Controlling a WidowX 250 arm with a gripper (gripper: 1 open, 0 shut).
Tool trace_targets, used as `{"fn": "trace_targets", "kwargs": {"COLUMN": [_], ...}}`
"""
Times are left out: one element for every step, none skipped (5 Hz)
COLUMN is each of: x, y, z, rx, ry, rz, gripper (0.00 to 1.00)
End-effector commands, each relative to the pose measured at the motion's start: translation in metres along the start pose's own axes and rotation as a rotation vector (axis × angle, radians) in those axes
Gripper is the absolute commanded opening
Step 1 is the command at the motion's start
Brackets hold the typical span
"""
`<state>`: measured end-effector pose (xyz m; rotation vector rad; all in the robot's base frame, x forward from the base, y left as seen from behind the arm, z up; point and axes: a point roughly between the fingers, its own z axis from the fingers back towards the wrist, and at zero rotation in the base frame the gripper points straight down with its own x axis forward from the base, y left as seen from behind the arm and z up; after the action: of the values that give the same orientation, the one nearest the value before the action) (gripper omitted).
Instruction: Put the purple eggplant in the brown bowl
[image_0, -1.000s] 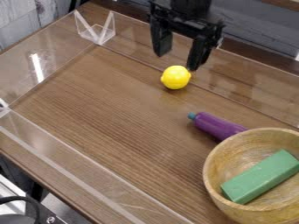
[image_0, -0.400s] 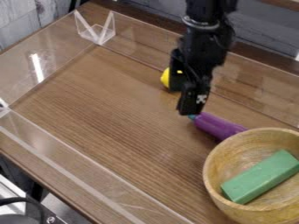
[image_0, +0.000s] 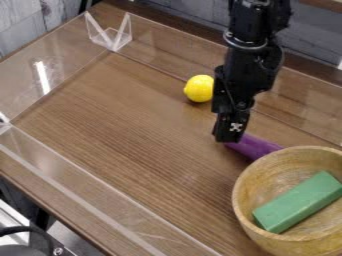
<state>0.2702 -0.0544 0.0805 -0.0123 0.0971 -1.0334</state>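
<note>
The gripper (image_0: 229, 128) has swung over from the yellow ball (image_0: 199, 88) and dropped — jaws spread wide, holding nothing. The purple eggplant (image_0: 254, 148) lies just beneath its fingertips, beside the brown bowl (image_0: 254, 185) — grasp looks imminent.

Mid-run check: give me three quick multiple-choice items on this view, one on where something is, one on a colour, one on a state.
1. Where is the green block?
A. inside the brown bowl
B. beside the yellow ball
C. on the bare table

2. What colour is the ball?
A. red
B. yellow
C. blue

3. The purple eggplant is:
A. in the bowl
B. lifted in the pincer
C. lying on the table

Answers: 1 A, block lies within the rim; 2 B, plainly yellow; 3 C, it rests on the wood under the open pincer.
</note>
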Motion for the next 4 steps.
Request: {"fn": "trace_targets", "kwargs": {"x": [0.006,0.009,0.012,0.015], "y": [0.004,0.006,0.009,0.011], "z": [0.000,-0.009,-0.018,-0.024], "rx": [0.029,0.027,0.021,0.013], "ry": [-0.025,-0.028,-0.030,-0.032], "rz": [-0.023,-0.030,-0.035,-0.037], "gripper": [1.00,1.00,1.00,1.00]}}
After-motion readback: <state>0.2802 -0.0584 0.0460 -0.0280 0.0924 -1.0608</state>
